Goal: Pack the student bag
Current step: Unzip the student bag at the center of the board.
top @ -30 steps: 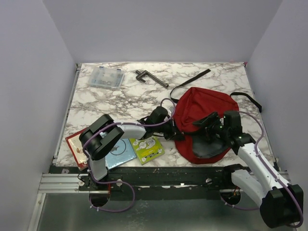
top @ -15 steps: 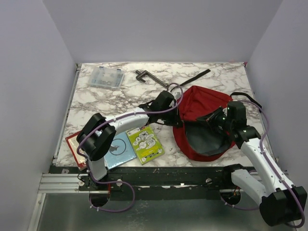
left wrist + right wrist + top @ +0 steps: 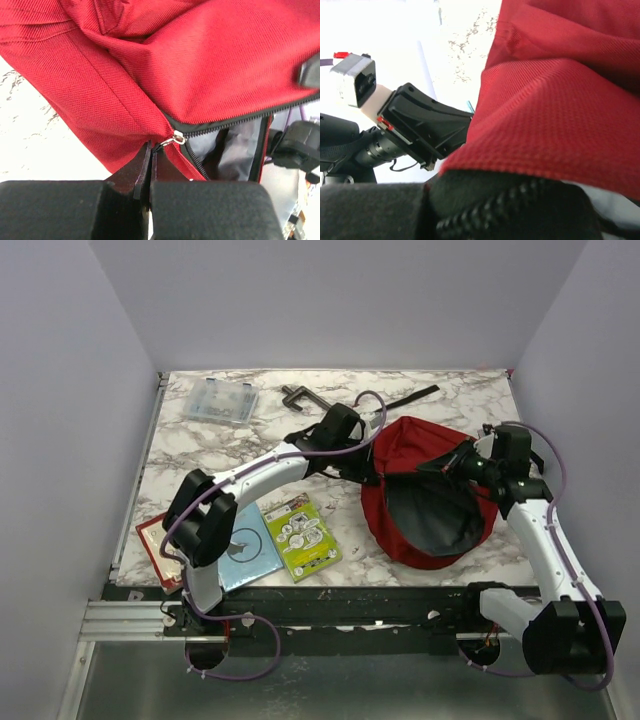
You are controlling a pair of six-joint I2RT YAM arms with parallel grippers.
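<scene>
The bag [image 3: 412,448] lies on the table [image 3: 250,455] at about 3 o'clock from its centre, red and slumped, with its mouth gaping toward the near edge and grey lining [image 3: 437,522] showing inside. 2 black straps trail off its far side, 1 toward 12 o'clock [image 3: 412,396] and 1 toward 2 o'clock. The left gripper [image 3: 151,152] meets the bag's rim at the 9 o'clock side of the mouth; its jaws are pressed together, and the dark tab of the silver zip pull [image 3: 176,138] seems to run between the tips, with the open zip teeth [image 3: 227,120] leading away to 3 o'clock in the wrist view. The right gripper [image 3: 458,462] is at the rim on the 12 o'clock side of the mouth, jaws closed on the bag's edge; its own camera shows red fabric draped over the fingers and black zip teeth just beside them. The mouth is stretched between the 2 grippers. At 11 o'clock on the table sits a clear box [image 3: 218,401], and a black clamp [image 3: 303,399] lies near 12 o'clock. At 7 o'clock, by the near edge, a green booklet [image 3: 303,535], a blue one [image 3: 246,552] and a red one [image 3: 155,545] lie side by side.
</scene>
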